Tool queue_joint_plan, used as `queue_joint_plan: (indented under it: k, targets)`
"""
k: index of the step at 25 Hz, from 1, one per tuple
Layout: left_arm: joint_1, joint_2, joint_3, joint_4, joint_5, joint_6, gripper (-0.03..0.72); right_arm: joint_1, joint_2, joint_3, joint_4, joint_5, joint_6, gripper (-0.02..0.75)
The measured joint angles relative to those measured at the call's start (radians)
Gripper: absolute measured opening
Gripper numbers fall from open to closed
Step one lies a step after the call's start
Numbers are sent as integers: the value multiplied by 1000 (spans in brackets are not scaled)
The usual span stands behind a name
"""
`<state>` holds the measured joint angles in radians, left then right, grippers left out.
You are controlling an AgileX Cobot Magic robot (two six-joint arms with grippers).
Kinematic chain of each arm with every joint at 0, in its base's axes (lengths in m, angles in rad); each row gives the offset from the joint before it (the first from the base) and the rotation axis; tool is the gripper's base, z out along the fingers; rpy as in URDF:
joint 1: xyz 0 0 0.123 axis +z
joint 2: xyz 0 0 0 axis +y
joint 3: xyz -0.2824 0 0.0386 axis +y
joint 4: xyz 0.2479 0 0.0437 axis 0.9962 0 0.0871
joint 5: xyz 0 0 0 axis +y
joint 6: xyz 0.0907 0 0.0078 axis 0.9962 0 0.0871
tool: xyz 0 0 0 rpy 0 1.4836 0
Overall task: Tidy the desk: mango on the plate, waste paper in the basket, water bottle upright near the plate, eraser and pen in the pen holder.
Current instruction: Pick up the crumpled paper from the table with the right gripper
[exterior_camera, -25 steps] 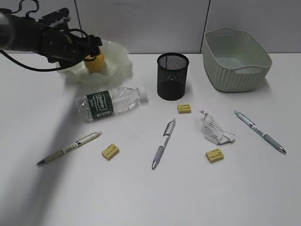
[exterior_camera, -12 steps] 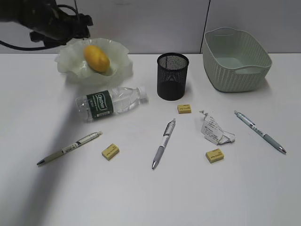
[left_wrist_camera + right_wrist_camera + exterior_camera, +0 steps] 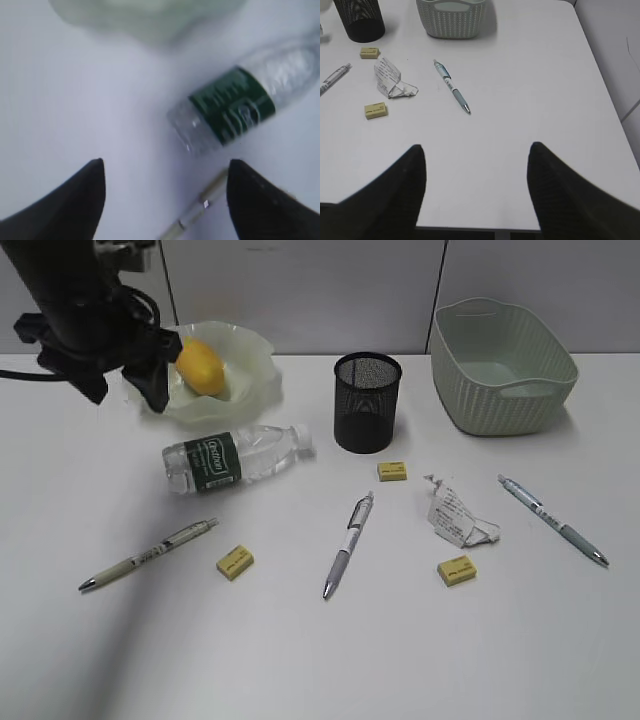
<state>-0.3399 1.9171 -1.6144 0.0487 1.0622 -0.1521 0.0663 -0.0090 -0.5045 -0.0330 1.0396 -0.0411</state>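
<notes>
The mango (image 3: 201, 367) is lying in the plate (image 3: 255, 365) at the back left of the table (image 3: 300, 660), and the left gripper (image 3: 125, 380) is hanging just in front of the plate's left side with its fingers (image 3: 75, 200) spread apart, grasping nothing. In the left wrist view the water bottle (image 3: 245, 107) is lying on its side below those fingers, with a pen tip showing beside it. The bottle (image 3: 235, 457) is resting between the plate and the pen holder (image 3: 367, 402), cap pointing toward the holder.

The pen holder is standing upright at the middle back, and the basket (image 3: 503, 365) is sitting at the back right. The waste paper (image 3: 455, 515) is lying crumpled on the table in front of the basket. 3 pens are lying flat — 1 at the front left (image 3: 148, 554), 1 in the middle (image 3: 348, 544), 1 at the right (image 3: 552, 519) — and 3 yellow erasers (image 3: 235, 562) are scattered among them, apart from one another.

The right gripper (image 3: 477, 190) is hovering over bare table near the front right edge, its fingers released and holding nothing. The table is showing plain white and matte, with a pale grey panelled wall (image 3: 300, 290) rising directly behind it.
</notes>
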Motion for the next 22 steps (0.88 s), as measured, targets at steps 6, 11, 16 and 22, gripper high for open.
queue_joint_plan:
  k: [6, 11, 16, 22]
  targets:
    - [-58, -12, 0, -39, 148, 41, 526, 0, 0, 0, 0, 0, 0, 506]
    - [-123, -77, 0, -49, 151, 57, 511, 0, 0, 0, 0, 0, 0, 506]
    - [-170, -187, 32, -49, 151, 59, 508, 0, 0, 0, 0, 0, 0, 507]
    - [-170, -384, 234, -30, 150, 59, 506, 0, 0, 0, 0, 0, 0, 507]
